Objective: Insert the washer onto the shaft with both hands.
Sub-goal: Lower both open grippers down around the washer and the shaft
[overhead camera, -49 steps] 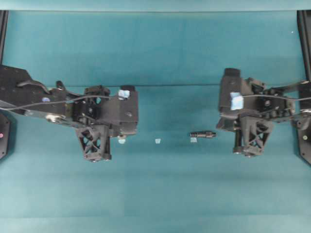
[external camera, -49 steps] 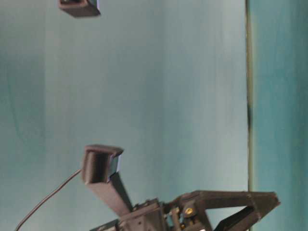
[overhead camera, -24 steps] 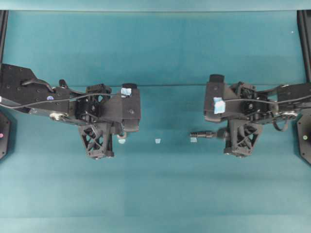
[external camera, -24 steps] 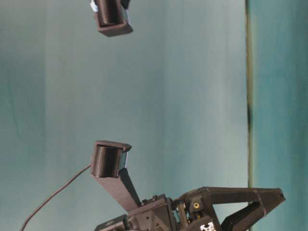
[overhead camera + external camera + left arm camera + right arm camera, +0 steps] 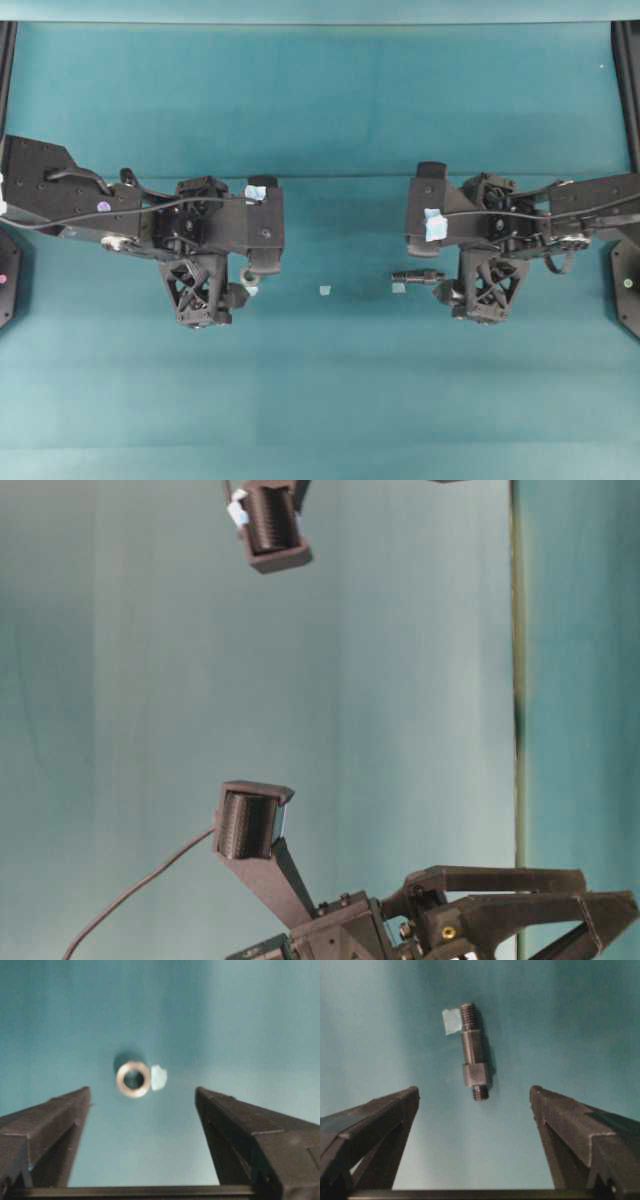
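Between the two arms on the teal desk [image 5: 330, 400] lie both parts, neither of them held. Beside the middle pale blue marker [image 5: 324, 291], which serves as landmark, the shaft [image 5: 417, 276] lies toward the right arm and the washer [image 5: 249, 291] toward the left arm, each with its own small blue tag just beside it.

From the left wrist view the left gripper [image 5: 142, 1097] stands wide open and empty, the washer [image 5: 133, 1079] lying flat on the desk just ahead of the fingertips and a little left of the midline, hole upward.

From the right wrist view the right gripper [image 5: 475, 1095] is likewise spread wide with nothing in it. The shaft [image 5: 474, 1051] lies ahead of it, its long axis pointing straight away from the gripper, threaded end and collar nearest. Closing across that axis looks the natural grasp, once the gripper advances over the collar.
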Tool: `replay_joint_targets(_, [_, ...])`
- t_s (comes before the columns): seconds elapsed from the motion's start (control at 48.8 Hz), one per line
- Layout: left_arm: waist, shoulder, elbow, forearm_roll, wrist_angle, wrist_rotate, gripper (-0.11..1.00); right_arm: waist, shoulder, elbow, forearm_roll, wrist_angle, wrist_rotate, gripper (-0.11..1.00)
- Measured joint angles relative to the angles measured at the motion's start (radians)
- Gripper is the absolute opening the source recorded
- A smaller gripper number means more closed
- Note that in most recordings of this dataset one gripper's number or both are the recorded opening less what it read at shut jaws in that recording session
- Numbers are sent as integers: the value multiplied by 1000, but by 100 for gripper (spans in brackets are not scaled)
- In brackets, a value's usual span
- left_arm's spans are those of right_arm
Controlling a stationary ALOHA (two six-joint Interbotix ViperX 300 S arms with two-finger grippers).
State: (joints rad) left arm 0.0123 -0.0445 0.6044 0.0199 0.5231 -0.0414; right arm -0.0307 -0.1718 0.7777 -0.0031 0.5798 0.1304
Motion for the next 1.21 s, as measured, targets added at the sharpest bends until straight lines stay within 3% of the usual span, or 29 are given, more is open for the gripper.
replay_joint_targets(0.451, [11,121,9,0,-48,5,92,0,67,11,-3,-67,-32,94])
replay_joint_targets(1.209, [32,195,6,2,-107,8,92,0,140,23,-5,-133,-48,93])
